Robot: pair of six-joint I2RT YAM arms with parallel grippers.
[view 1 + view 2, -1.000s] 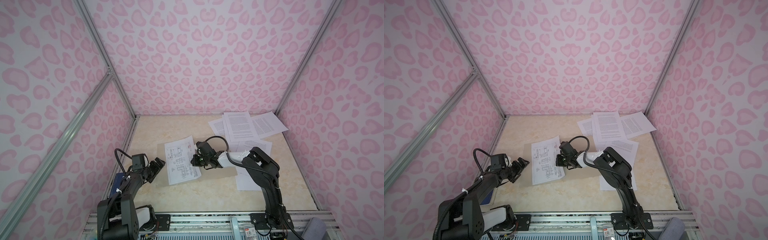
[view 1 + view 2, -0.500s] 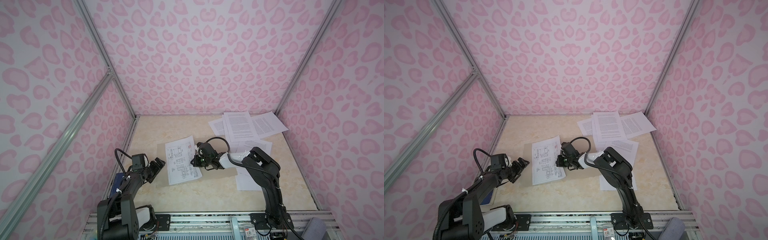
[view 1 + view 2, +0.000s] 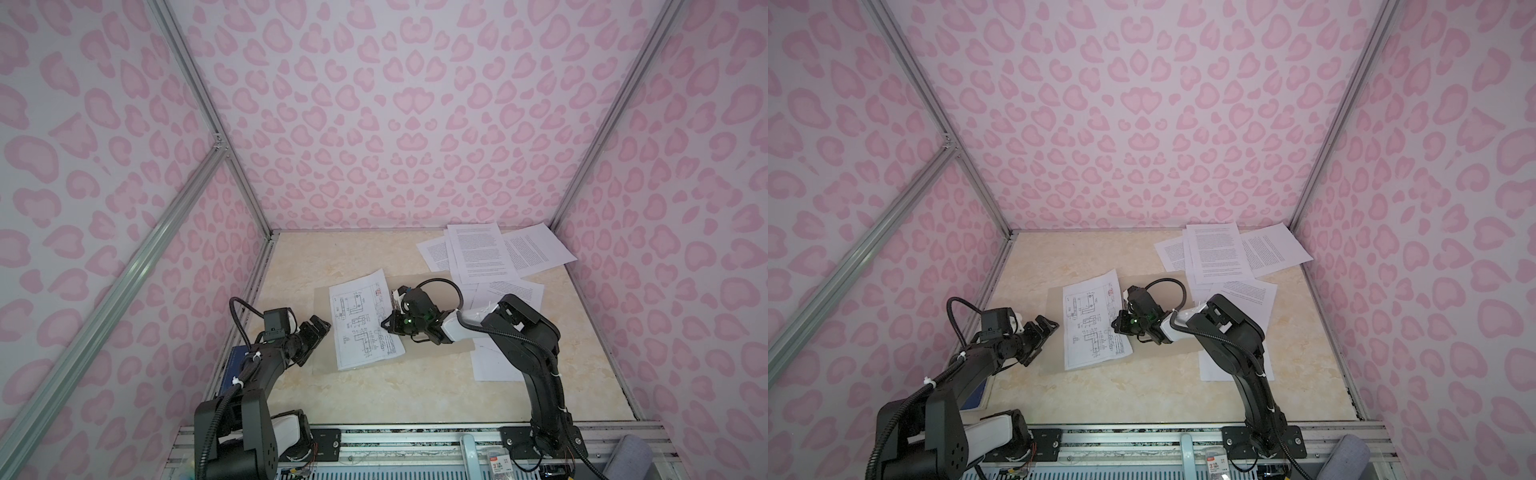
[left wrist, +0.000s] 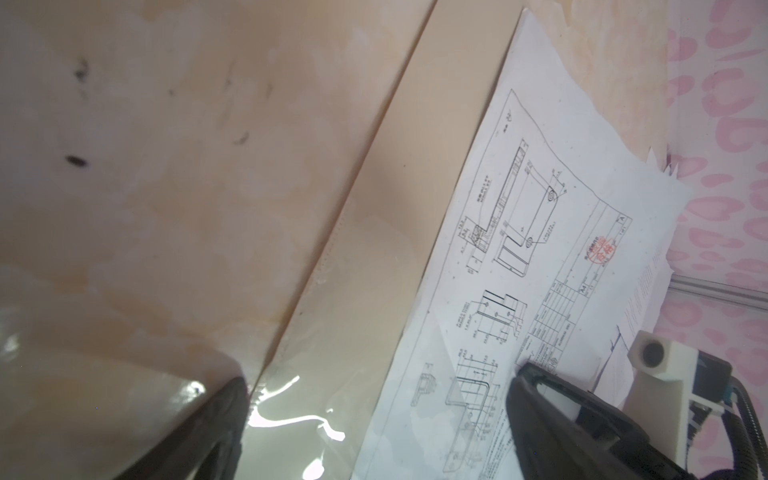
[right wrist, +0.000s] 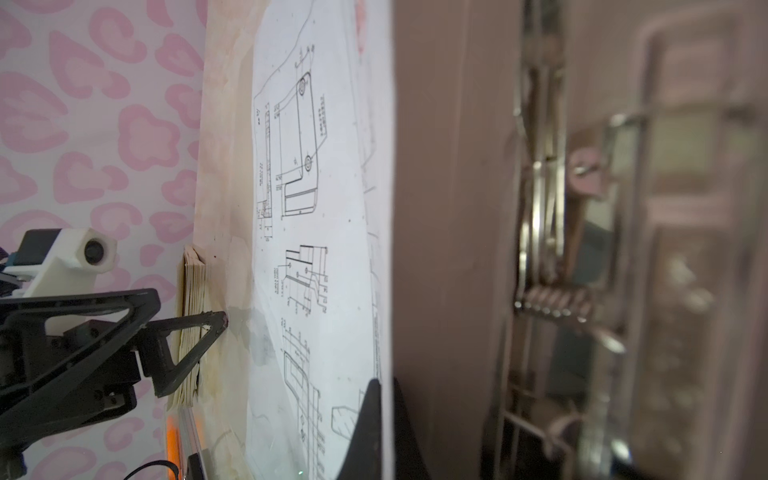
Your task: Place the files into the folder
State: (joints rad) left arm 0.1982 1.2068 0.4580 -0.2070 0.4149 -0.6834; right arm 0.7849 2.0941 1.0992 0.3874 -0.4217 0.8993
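Right gripper [image 3: 388,328] has its fingers closed tight on the right edge of the drawing sheet [image 3: 361,320], which lies on the open folder [image 3: 322,303] mid-way across the desk [image 3: 374,399]; left gripper [image 3: 320,337] stands fingers spread wide and empty at the folder's left edge; text sheets [image 3: 482,253] lie in the far right corner.

- Your left arm reaches forward, low over the table, with its forearm angled toward the middle.
- Your left gripper [image 3: 321,329] has its jaws spread wide.
- Your right arm is bent sharply at the elbow, and its forearm runs low and nearly level toward the middle.
- Your right gripper [image 3: 387,326] is pinched tight on the edge of a sheet [image 3: 359,320].
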